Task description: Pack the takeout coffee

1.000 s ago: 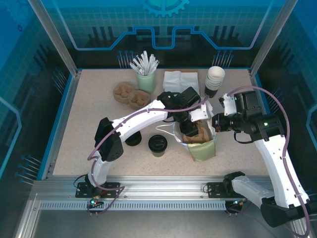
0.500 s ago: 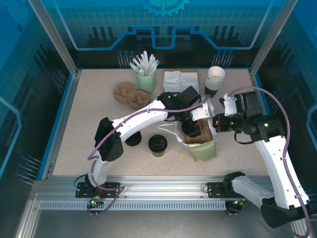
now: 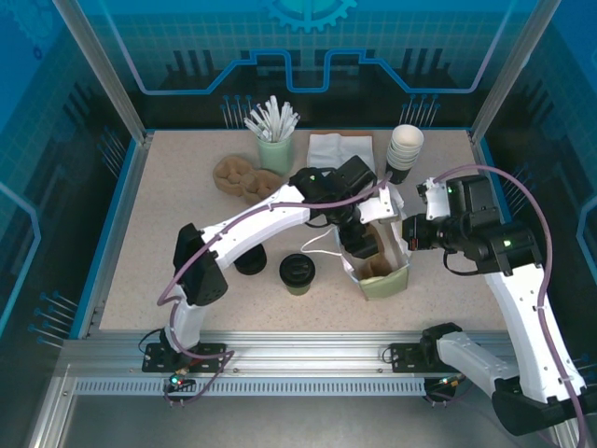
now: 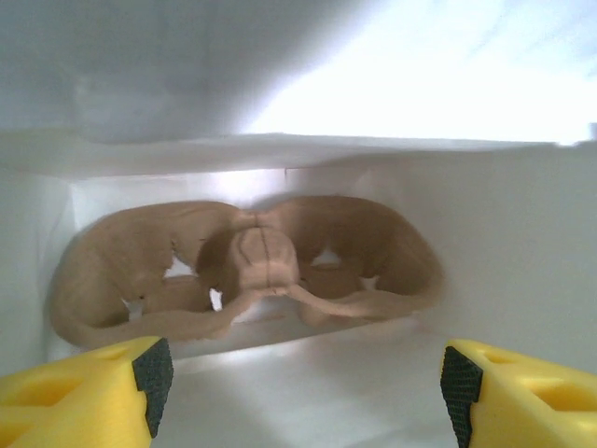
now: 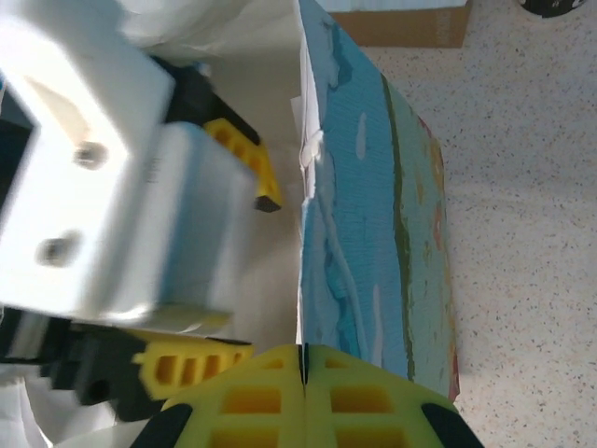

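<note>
The takeout coffee [image 3: 297, 273], a small greenish-dark cup with a black lid, stands on the table left of the paper bag [image 3: 387, 285]. My left gripper [image 3: 362, 245] reaches down into the bag's mouth, open and holding nothing [image 4: 303, 383]. Below it a brown pulp cup carrier [image 4: 252, 261] lies on the bag's floor, between white walls [image 4: 504, 233]. My right gripper [image 3: 403, 233] is shut on the bag's top edge [image 5: 301, 359], beside the blue patterned side [image 5: 373, 187]. The left arm's yellow fingers [image 5: 238, 154] show inside the bag.
A low black round piece [image 3: 250, 259] sits left of the coffee. At the back stand a green holder of white sticks [image 3: 273, 140], napkins [image 3: 338, 149], a stack of white-rimmed cups [image 3: 404, 149] and spare brown carriers [image 3: 244, 177].
The left arm has risen slightly in the bag. The bag now stands narrower and more upright in the right gripper's hold.
</note>
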`<state>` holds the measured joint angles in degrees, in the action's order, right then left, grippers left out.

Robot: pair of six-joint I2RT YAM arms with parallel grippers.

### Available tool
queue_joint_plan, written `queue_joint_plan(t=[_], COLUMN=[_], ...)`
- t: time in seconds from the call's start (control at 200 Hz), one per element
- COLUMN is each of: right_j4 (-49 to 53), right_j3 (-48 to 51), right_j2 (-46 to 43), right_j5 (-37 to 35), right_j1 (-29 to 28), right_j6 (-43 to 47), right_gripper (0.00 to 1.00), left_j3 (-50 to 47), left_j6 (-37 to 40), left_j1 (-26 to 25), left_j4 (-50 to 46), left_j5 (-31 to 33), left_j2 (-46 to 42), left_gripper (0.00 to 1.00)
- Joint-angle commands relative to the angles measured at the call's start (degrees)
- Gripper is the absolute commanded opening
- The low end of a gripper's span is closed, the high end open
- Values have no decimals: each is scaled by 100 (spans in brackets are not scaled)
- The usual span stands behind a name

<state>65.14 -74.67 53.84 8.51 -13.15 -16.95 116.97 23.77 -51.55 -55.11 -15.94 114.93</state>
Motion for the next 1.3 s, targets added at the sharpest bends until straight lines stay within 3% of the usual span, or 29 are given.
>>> queue_joint_plan(t=[0.0, 0.3, 0.55, 0.695, 0.92, 1.171, 1.296], right_j4=[-285, -1244, -2020, -2076, -1974, -1977, -1958], right_j3=[47, 766, 1506, 1632, 1635, 1638, 1663], right_j2=[-201, -990, -1763, -1938, -1912, -1955, -2026], right_j5=[56, 365, 1084, 1134, 845, 432, 111], right_j1=[37, 81, 118, 119, 128, 118, 115], right_j6=[-163, -79, 170, 36, -617, -1434, -1699], right_gripper=[0, 0, 0, 0, 0, 0, 0], left_j3=[265, -529, -2196, -2880, -2893, -2485, -2214], left_j6=[-384, -1433, -2414, -2594, -2800, -3322, -3793], left_j1=[-39, -39, -39, -40, -42, -94, -350], left_j4=[-111, 889, 2597, 2964, 2600, 2389, 2448], left_j5=[-181, -722, -504, -312, -121, -281, 261], left_j2=[-687, -1917, -3330, -3863, -3892, -3522, -3269], left_gripper=[77, 77, 76, 76, 73, 59, 52])
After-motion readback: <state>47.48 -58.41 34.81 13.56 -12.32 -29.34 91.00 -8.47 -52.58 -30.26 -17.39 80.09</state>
